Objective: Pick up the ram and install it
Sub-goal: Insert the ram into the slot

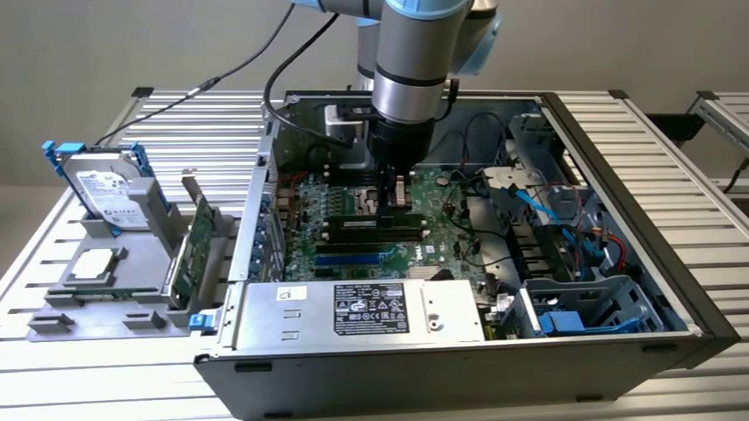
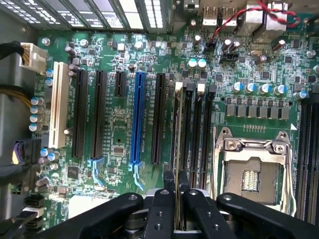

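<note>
Grips the ram (image 2: 177, 144) edge-on, jaws pinching its two flat faces. Hangs lengthwise along the black memory slots (image 2: 205, 139) of the motherboard (image 2: 119, 129), between the blue slot (image 2: 138, 119) and the processor socket (image 2: 251, 172); cannot tell whether touching a slot or just above. Reaches down inside the open computer case (image 1: 638, 184) standing on the bench (image 1: 70, 377). Outside the case, at the exterior view's left: a hard drive (image 1: 105, 189) upright in a grey holder (image 1: 140, 303).

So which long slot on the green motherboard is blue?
The long blue plastic slot between two black slots; every other one is black, bar one white slot.
</note>
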`<state>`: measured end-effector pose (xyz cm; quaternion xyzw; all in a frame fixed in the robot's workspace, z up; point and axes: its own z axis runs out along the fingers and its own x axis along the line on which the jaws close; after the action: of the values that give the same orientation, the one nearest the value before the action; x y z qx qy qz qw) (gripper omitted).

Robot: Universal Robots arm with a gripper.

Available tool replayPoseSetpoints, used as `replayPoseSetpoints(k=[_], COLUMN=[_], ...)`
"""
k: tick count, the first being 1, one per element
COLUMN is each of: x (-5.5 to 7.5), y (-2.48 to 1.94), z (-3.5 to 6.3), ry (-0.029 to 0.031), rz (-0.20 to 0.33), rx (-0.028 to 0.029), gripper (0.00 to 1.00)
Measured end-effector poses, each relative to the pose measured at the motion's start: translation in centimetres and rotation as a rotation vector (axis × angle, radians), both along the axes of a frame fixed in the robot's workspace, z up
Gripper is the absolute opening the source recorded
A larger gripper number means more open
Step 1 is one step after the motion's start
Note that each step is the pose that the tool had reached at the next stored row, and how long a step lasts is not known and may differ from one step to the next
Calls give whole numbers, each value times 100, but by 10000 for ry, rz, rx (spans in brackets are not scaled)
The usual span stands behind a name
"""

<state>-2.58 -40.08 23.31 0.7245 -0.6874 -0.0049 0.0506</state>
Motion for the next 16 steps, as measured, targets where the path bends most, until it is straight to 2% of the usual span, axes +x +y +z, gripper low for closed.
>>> replayPoseSetpoints(k=[7,16], x=[0,0], y=[-3,-3], z=[-10,-90], ry=[0,0], rz=[0,0], rx=[-2,-1], gripper=[14,14])
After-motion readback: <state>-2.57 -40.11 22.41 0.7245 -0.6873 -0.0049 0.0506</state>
